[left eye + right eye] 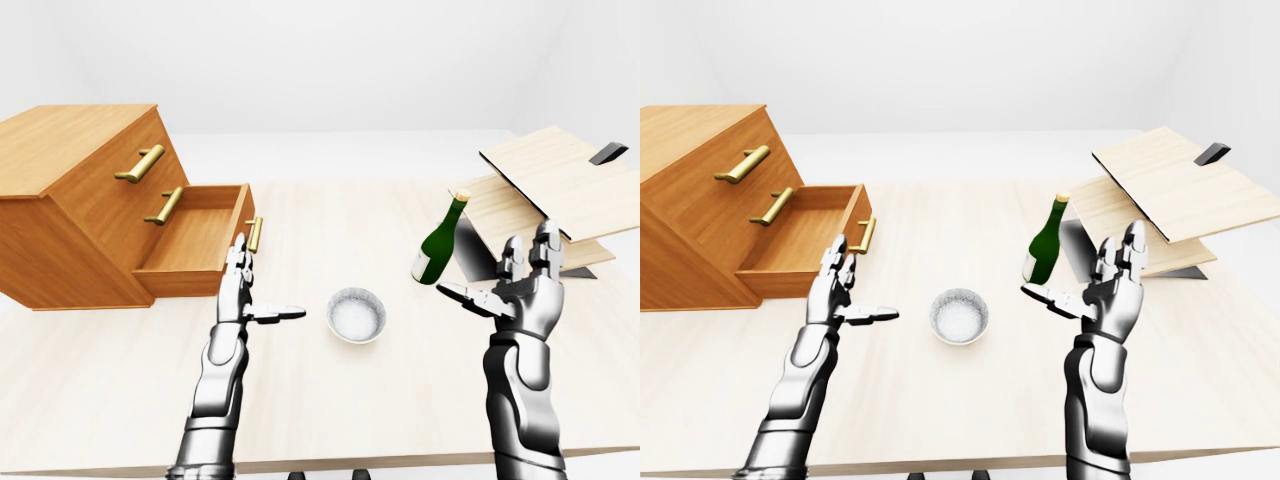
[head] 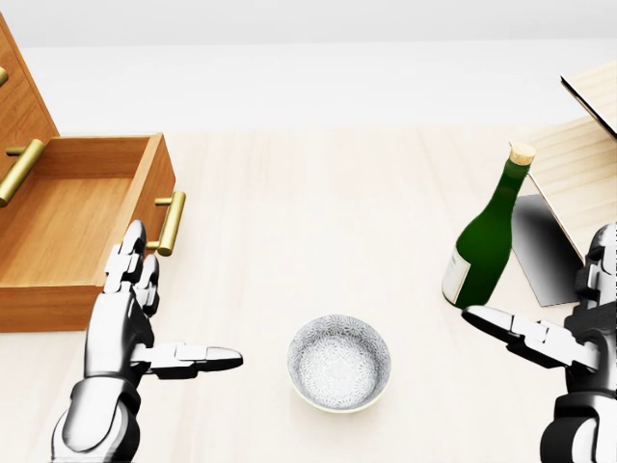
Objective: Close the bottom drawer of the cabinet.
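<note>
Risk: left hand [image 2: 130,323], fingers spread, just beside bottom drawer [image 2: 77,217] — may snag brass handle [image 2: 170,223]; right hand [image 2: 569,333] spread too, near bottle [image 2: 487,231].

Both arms rise from the bottom of the eye views, forearms near upright, hands lifted above the tabletop. The left hand [image 1: 238,292] is spread open, palm turned toward the view's right, two fingers [image 2: 127,268] pointing up and the thumb [image 2: 193,359] jutting sideways to the right. The right hand [image 1: 520,290] mirrors it on the other side: fingers [image 1: 545,250] straight and upright, thumb [image 2: 516,333] reaching left, palm facing the view's left. Neither hand grips or touches anything. In the head view only the hands and wrists show, at the lower left and lower right corners.
</note>
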